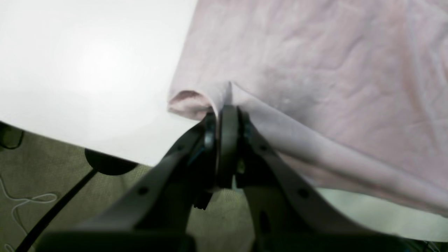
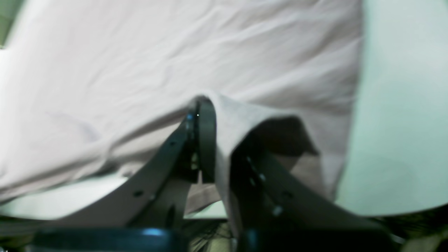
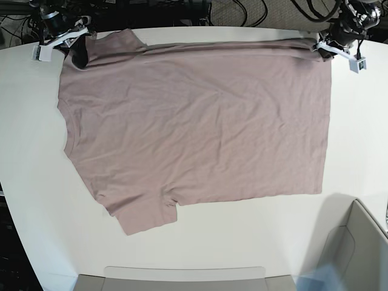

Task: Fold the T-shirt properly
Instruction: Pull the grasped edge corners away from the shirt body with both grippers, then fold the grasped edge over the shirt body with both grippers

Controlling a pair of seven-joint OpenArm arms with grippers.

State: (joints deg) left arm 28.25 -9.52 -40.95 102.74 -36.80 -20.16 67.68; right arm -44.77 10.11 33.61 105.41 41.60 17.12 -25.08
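Mauve-pink cotton covers most of the white table (image 3: 36, 200): the T-shirt (image 3: 200, 127) lies spread flat, its long axis running across the base view, sleeves and collar toward that view's left, hem toward its right. Both arms sit at the far edge, so the whole garment lies on the near side of them. The left gripper (image 1: 225, 112) is pinched tight on the hem corner; the right gripper (image 2: 204, 105) is clamped on the sleeve end. My guess: the far edge gets drawn toward the near edge.

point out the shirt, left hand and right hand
shirt (image 3: 200, 127), base view, middle of the chest panel
left hand (image 1: 227, 110), left wrist view, fingertips pinching the hem
right hand (image 2: 201, 105), right wrist view, fingertips pinching fabric
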